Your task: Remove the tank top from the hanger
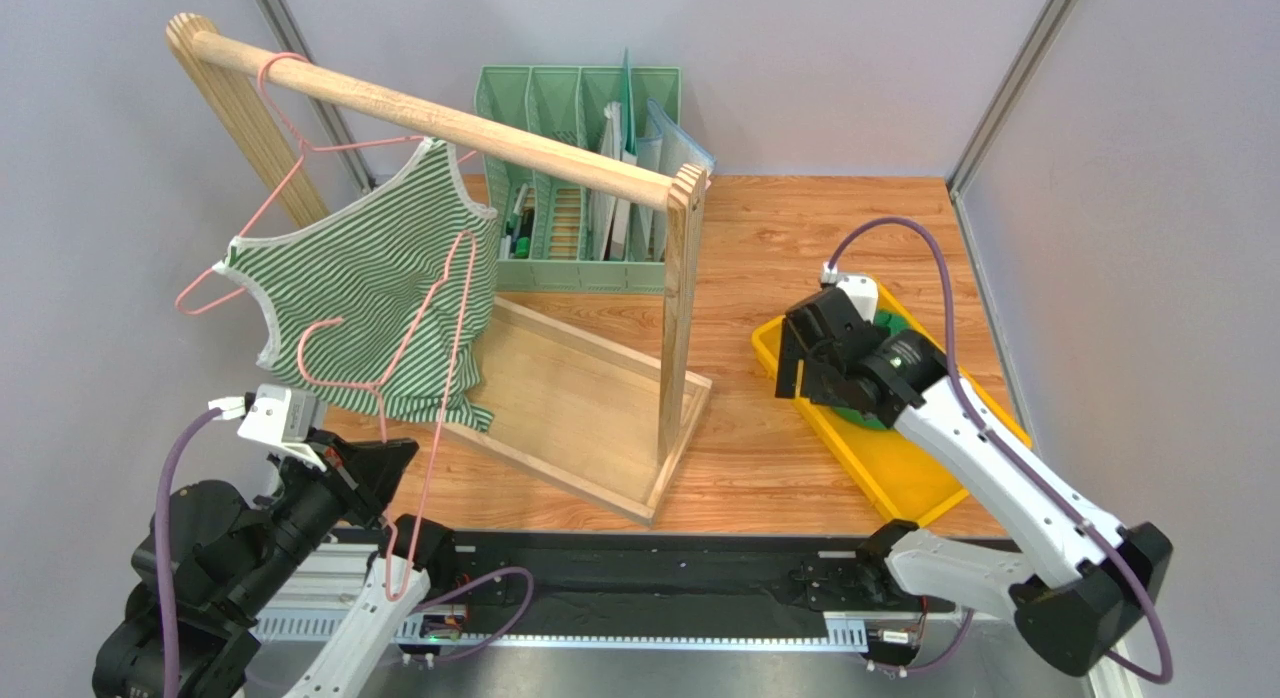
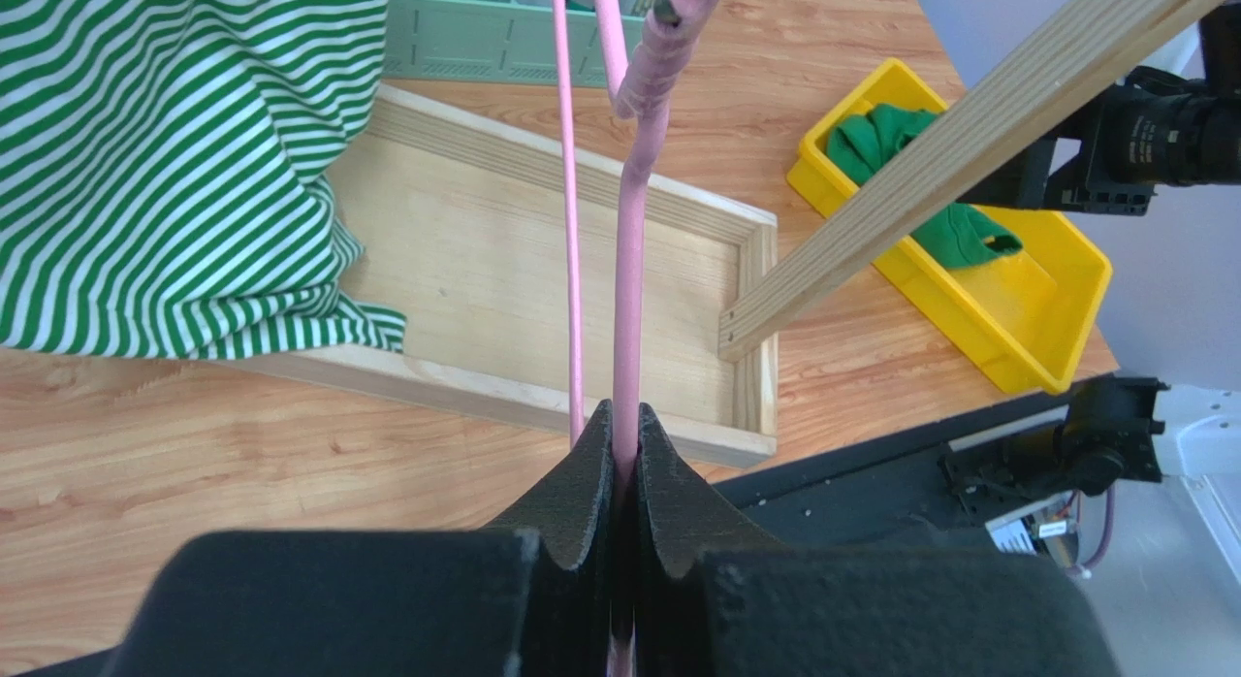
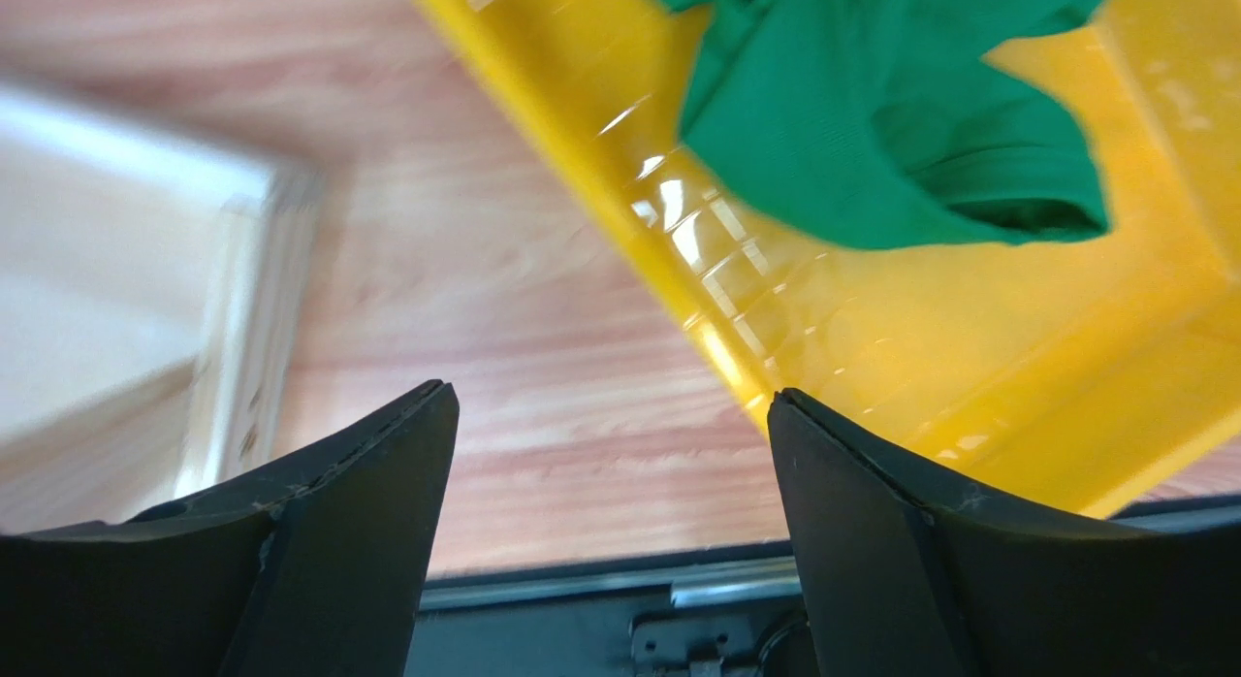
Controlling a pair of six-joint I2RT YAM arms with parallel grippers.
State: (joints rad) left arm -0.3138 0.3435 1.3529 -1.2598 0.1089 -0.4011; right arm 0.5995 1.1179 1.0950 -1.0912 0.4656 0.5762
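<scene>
The green-and-white striped tank top (image 1: 368, 271) hangs at the left end of the wooden rail (image 1: 451, 124), its hem over the rack's base tray; it also shows in the left wrist view (image 2: 160, 168). A pink wire hanger (image 1: 439, 371) lies across its front and runs down toward me. My left gripper (image 1: 403, 458) is shut on a rod of this hanger (image 2: 629, 270), just below the shirt's hem, its jaws (image 2: 624, 430) pressed tight on the rod. A second pink hanger (image 1: 271, 71) hooks over the rail. My right gripper (image 1: 796, 371) is open and empty (image 3: 612, 415) above the table.
A yellow tray (image 1: 917, 481) holding a green cloth (image 3: 889, 124) sits at the right, under my right gripper. The rack's upright post (image 1: 679, 316) and wooden base tray (image 1: 579, 406) stand mid-table. A green file organiser (image 1: 579, 181) stands behind the rack.
</scene>
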